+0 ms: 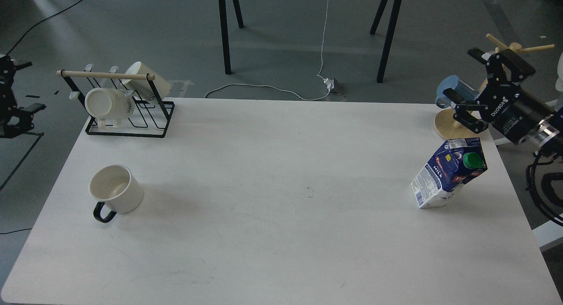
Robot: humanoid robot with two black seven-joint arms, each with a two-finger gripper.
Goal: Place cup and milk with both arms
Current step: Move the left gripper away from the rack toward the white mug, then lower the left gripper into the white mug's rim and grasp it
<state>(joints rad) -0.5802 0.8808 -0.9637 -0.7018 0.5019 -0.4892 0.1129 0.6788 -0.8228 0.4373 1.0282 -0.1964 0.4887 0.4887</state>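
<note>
Sitting on the white table, the cup is near the left edge and the milk near the right, so each arm has its own thing close by. The right end effector hangs wide and empty just past the milk. The left end effector is in motion off the table's left side; I cannot tell if it is wide or narrow.

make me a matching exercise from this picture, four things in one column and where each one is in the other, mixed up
Things:
1. cup
2. milk
3. wire rack
4. right gripper

Places:
A. back left corner of the table, holding two white mugs
B. near the right edge, on the table
C. in the air past the table's right edge
D. front left, handle facing the robot

Pairs: 1-D, 2-B, 3-A, 4-C
</note>
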